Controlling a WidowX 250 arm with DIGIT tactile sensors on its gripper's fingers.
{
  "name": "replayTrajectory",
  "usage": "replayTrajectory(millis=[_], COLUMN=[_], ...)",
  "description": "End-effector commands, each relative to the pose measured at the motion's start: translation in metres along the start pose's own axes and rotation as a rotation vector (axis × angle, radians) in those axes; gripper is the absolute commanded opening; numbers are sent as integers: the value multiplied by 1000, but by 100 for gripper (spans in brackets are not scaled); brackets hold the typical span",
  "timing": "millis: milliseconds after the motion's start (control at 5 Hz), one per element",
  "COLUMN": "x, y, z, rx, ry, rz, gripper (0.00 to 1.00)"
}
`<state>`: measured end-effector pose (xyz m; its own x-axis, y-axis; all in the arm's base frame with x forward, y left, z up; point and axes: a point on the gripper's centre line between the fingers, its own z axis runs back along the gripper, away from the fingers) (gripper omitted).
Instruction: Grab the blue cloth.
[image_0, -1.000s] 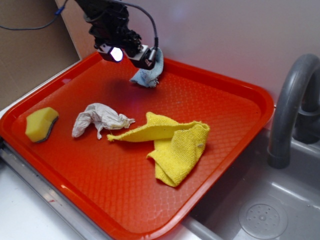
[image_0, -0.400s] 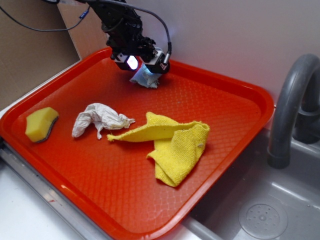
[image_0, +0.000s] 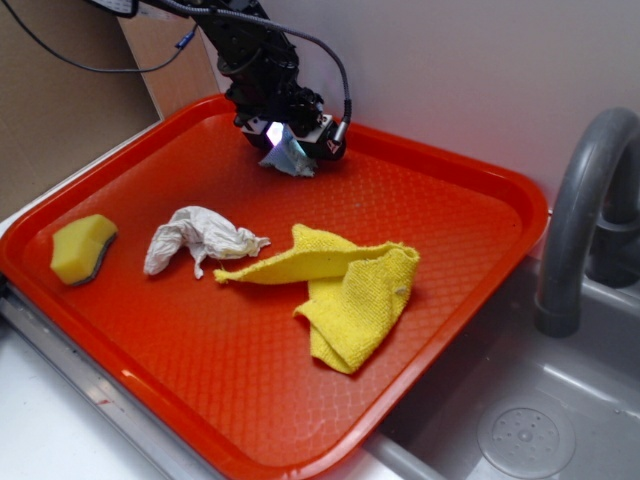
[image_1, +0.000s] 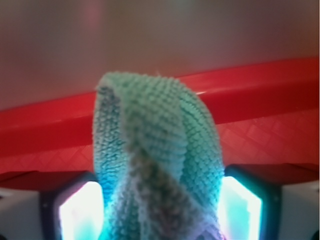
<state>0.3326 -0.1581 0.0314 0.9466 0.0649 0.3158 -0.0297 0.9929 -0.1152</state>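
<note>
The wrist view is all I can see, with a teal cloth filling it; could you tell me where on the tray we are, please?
Observer: The gripper is at the far edge of the red tray, low over the blue cloth.
Operator: Thank you. Is anything else close to it?
Observer: No. The white rag and the yellow cloth lie apart from it, nearer the tray's middle.
Operator: Anything else on the tray?
Observer: A yellow sponge sits at the left edge.
</note>
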Motion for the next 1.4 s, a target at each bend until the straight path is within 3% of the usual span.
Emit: replayTrajectory(millis=[0,200,400,600,800,1000,1200], x=[13,6,1,-8,-16,-22,-31], y=[-4,5,8,11,14,21,35], z=[25,50,72,112,144,170,190], rx=[128,182,239,192,136,90,85], ry=[12,127,130,42,9,31,42], rz=[46,140,154,141,146,179,241], gripper=[0,0,0,0,0,0,0])
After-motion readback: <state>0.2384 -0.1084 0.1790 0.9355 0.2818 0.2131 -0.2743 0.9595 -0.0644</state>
